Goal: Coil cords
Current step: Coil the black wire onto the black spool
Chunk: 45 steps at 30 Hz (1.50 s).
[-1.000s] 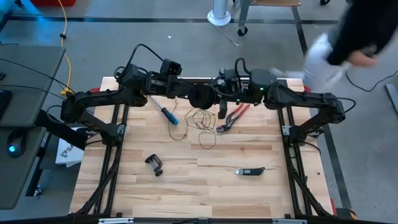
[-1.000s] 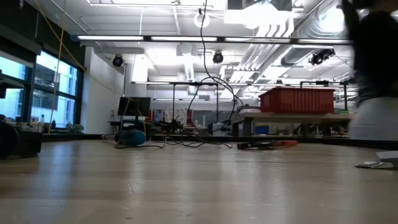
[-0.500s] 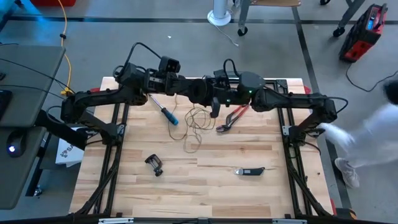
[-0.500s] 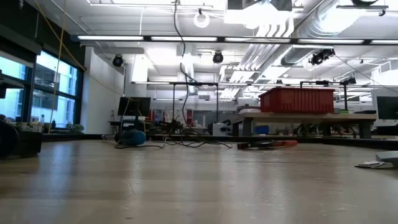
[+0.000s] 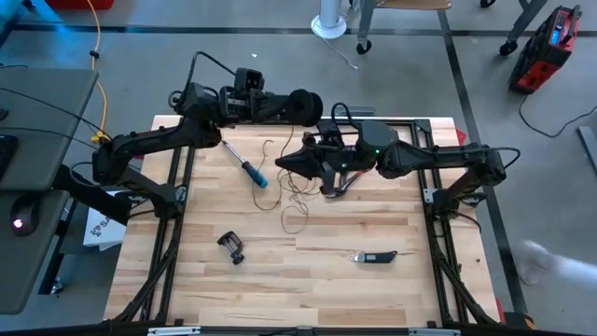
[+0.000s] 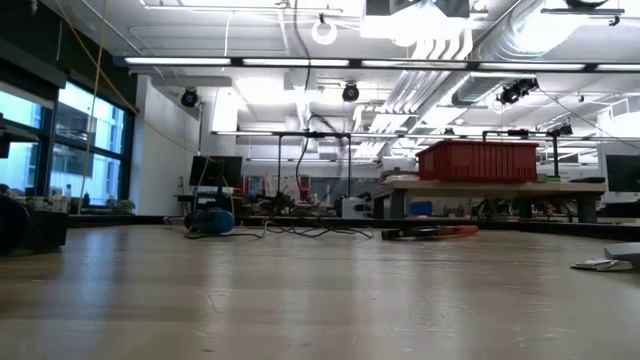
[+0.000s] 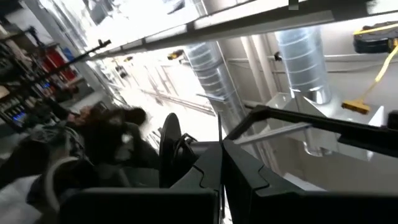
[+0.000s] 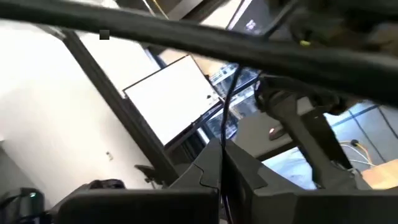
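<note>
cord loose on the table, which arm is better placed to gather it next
Right, probably. The right gripper hangs directly over the loose cord at mid-table, while the left gripper is raised at the table's far edge holding the black reel.

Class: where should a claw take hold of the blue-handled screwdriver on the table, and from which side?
Grip the screwdriver by its blue handle, coming straight down from above and closing across its length: it lies flat and diagonal on the table, and the handle is its thickest part.
</note>
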{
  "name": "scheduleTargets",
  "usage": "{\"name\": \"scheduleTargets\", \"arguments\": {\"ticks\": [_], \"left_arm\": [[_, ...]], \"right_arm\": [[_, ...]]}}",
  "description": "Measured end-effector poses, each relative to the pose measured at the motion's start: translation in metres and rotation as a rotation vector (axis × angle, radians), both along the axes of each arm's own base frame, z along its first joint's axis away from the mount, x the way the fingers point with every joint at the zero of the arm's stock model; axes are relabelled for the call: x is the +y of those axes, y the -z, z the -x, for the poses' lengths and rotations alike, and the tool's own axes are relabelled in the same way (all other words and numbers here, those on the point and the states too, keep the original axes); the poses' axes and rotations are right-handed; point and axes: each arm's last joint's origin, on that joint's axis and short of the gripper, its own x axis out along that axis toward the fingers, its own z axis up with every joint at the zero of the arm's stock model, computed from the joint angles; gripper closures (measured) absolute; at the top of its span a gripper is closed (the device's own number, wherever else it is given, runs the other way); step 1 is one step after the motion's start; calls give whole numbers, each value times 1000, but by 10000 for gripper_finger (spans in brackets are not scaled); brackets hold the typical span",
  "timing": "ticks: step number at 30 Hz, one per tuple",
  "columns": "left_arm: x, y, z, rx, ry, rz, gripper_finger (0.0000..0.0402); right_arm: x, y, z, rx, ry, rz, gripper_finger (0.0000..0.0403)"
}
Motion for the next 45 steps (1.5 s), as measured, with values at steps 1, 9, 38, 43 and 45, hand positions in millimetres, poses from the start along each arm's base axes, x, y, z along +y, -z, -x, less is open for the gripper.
{"name": "scheduleTargets", "arguments": {"ticks": [1, 9, 38, 43, 45], "left_arm": [[1, 2, -2, 1, -13, 1, 402], [4, 5, -6, -9, -51, -12, 402], [25, 3, 39, 252, -84, -442, 401], [2, 62, 50, 760, -122, -585, 401], [-8, 86, 55, 878, -125, -634, 401]], "right_arm": [[1, 0, 0, -1, -1, 3, 403], [4, 4, 0, 29, -46, 74, 403], [-5, 40, 24, 552, 76, 216, 403], [-12, 65, 31, 822, 195, 263, 401], [-17, 73, 37, 930, 262, 289, 394]]}}
